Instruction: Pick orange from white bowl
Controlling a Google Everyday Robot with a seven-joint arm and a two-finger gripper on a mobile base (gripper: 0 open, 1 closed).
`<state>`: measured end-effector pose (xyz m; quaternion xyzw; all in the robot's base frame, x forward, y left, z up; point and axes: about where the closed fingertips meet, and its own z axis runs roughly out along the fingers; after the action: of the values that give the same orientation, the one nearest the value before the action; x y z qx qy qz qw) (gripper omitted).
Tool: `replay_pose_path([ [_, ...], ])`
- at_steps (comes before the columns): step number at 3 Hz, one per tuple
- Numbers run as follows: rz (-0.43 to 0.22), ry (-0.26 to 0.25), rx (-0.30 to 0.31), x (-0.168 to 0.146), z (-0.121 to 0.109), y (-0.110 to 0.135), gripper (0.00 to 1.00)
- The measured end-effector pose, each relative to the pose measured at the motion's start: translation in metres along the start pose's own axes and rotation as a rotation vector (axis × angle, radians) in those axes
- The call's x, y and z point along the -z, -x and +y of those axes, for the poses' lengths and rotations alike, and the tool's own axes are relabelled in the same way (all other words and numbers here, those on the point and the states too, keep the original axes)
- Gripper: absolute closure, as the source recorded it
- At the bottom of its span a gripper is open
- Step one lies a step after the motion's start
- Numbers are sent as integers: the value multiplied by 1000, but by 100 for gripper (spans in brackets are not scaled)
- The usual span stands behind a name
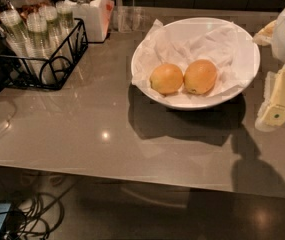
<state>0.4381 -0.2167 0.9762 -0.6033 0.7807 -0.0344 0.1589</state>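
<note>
The white bowl [242, 39] sits on the grey counter at centre right, lined with crumpled white paper. Two orange fruits lie side by side in it. The orange [200, 76] is the larger, somewhat oval one on the right. A rounder, smaller orange [166, 78] touches it on the left. My gripper [281, 96] enters at the right edge of the view, just right of the bowl's rim and apart from the fruit. It holds nothing that I can see. Part of it is cut off by the frame edge.
A black wire rack [42, 49] with stacked plastic cups stands at the back left. A white lidded jar [89, 11] stands behind it. The counter's front edge [132, 176] runs across the lower view. Cables [27, 219] lie on the floor below.
</note>
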Motion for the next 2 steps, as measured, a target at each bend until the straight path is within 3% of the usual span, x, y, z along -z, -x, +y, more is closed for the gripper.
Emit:
replay_pose_path([
  [1, 0, 0, 0, 0, 0, 0, 0],
  [2, -10, -13, 33, 2, -20, 8, 0],
])
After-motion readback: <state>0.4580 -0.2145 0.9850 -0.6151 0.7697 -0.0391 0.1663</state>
